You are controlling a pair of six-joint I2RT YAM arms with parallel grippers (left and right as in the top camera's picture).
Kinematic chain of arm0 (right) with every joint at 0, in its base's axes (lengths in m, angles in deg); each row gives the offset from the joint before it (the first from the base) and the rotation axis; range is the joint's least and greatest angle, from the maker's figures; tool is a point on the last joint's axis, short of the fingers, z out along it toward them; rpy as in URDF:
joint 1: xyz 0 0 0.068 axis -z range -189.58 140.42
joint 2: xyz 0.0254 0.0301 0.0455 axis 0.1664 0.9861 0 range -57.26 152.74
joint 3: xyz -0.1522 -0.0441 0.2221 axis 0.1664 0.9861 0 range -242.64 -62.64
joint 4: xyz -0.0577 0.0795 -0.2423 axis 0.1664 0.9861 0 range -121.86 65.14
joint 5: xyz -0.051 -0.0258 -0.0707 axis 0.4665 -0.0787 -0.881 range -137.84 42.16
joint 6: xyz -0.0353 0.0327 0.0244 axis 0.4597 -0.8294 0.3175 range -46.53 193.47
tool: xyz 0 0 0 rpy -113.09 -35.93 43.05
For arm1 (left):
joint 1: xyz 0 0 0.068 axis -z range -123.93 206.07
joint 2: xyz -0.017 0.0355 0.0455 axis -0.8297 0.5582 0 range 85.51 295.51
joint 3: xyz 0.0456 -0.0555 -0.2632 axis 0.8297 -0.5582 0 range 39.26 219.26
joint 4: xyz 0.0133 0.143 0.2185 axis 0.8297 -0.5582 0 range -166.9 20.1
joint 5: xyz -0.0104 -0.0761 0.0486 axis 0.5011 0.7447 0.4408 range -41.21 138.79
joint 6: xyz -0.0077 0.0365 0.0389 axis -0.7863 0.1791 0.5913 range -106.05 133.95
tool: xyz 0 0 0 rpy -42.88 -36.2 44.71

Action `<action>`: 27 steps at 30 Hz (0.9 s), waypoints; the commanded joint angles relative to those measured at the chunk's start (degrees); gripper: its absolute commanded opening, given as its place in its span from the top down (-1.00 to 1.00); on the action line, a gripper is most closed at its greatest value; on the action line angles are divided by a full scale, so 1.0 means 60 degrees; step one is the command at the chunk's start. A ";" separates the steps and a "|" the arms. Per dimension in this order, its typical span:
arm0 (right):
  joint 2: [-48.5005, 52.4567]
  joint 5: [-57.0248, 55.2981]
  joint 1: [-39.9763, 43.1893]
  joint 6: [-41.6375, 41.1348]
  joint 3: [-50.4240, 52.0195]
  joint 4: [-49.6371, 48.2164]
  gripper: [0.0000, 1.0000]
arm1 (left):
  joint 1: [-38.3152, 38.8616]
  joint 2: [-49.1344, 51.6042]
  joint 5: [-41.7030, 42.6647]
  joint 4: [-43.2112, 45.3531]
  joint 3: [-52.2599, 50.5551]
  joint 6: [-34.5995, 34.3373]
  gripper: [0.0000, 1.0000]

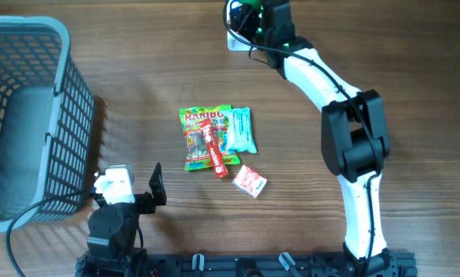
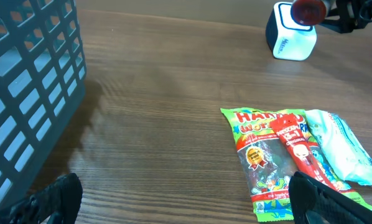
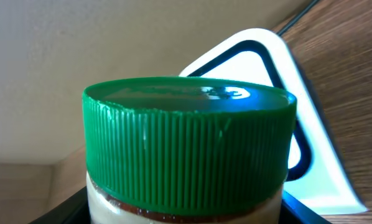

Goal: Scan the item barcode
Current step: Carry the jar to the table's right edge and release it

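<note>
**Jar (image 3: 186, 143) goes before the scanner**

Across the wooden table (image 1: 138, 92), the grey mesh basket (image 1: 76, 115) fills the 9 o'clock edge of the overhead view. The white-and-black right arm (image 1: 353, 138) stretches from 5 o'clock up to 12 o'clock. There the right gripper (image 1: 257, 19) has its jaws part-closed around the jar, just beside the white scanner (image 1: 232, 42). The wrist view shows the jar's ribbed green cap close up, a pale body beneath it, and the scanner's dark-framed window directly behind.

At 7 o'clock the left gripper (image 1: 135, 187) hangs idle, jaws spread fully and holding nothing.

Four snacks wait at the centre: a Haribo bag (image 1: 203, 138), a pale blue packet (image 1: 241, 129) touching its 3 o'clock side, a red stick pack (image 1: 213, 150) lying across the bag, and a small red-and-white packet (image 1: 250, 181) near 5 o'clock.

The step in hand appears to be the presentation itself. No barcode shows from these angles, and the next move likely calls for letting go of the jar.
</note>
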 commanded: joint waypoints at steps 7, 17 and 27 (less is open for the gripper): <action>-0.0277 -0.0627 0.0794 0.0353 -0.3679 0.5727 -0.06 | -0.0062 -0.0040 -0.0117 0.0022 -0.0062 -0.0091 -1.00; -0.0280 -0.2896 0.7063 0.1377 -0.4095 1.1009 -0.10 | -0.0062 -0.0040 -0.0117 -0.0047 -0.0062 -0.0091 -1.00; 0.0557 -0.3187 1.0491 0.2852 -0.2758 1.0214 -0.99 | -0.0062 -0.0040 -0.0117 -0.0047 -0.0062 -0.0091 -1.00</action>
